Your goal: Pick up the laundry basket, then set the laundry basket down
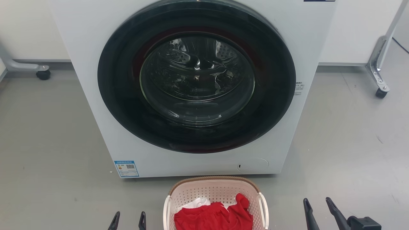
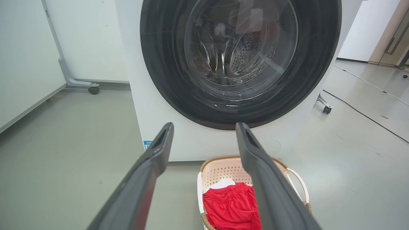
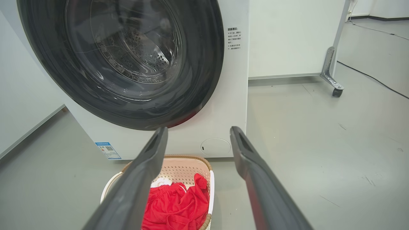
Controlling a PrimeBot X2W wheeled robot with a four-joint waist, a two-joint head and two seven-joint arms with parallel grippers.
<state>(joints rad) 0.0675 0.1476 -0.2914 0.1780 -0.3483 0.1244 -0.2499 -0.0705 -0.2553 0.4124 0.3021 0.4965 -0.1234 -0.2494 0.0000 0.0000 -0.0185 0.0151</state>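
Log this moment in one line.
stage: pre-grasp | basket: on floor before washer | left hand: open, empty | right hand: open, empty

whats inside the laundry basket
A heap of red clothing lies in the laundry basket, with white fabric peeking out behind it. The basket's floor and anything beneath the heap are covered.

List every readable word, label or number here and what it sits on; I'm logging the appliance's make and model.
Blue sticker, lower left of the washing machine front: QR code and small print, too small to read.
Printed notice right of the door: lines of Chinese characters, too blurred to quote.
Dark badge at the machine's top edge: cut off, unreadable.
The laundry basket: no text seen.
No brand or model number is legible.
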